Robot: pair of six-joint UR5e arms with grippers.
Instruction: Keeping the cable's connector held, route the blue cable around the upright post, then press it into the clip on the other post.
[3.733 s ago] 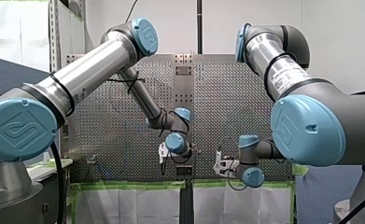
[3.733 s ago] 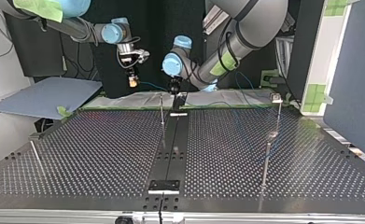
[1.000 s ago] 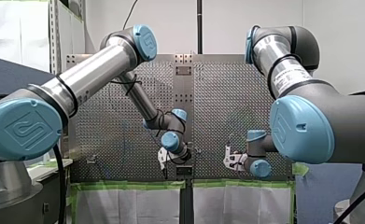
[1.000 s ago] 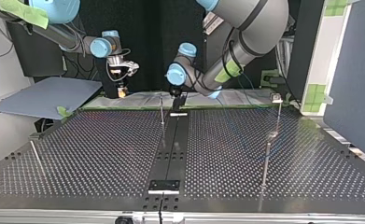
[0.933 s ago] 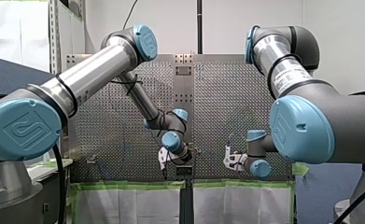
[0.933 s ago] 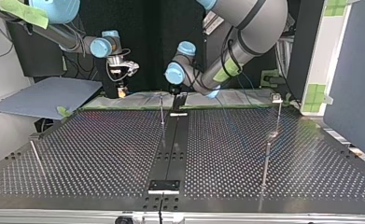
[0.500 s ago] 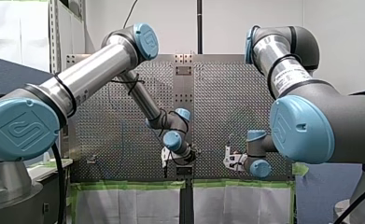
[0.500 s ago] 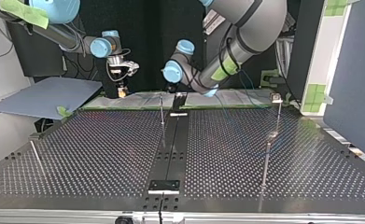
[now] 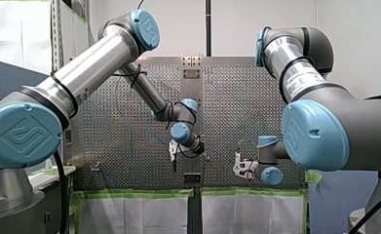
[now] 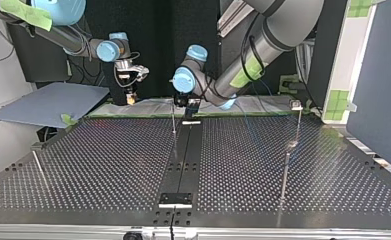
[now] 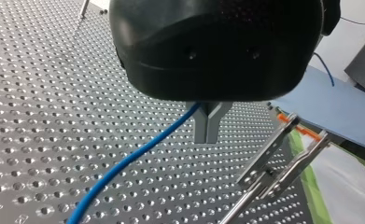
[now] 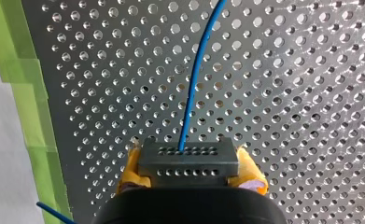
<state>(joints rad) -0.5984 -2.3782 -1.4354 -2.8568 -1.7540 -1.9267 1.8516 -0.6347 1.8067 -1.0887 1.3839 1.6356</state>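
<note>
Our left pincer clenched the blue cable over the table. Our right pincer grasped its connector.

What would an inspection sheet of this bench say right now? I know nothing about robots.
Surface: perforated table, metal, with a dark strip down its middle.
Job's things: blue cable; dark connector on its end; thin upright post; post with a clip on top.
Clutter: a leaning rod at the top view's left.
Grippers: left gripper shut on the blue cable; right gripper clamps the connector between yellow pads.
Cables: the blue cable leaves the connector and runs out over the holes.
Surroundings: green tape along the table's edge; a blue-grey board beside the table.
</note>
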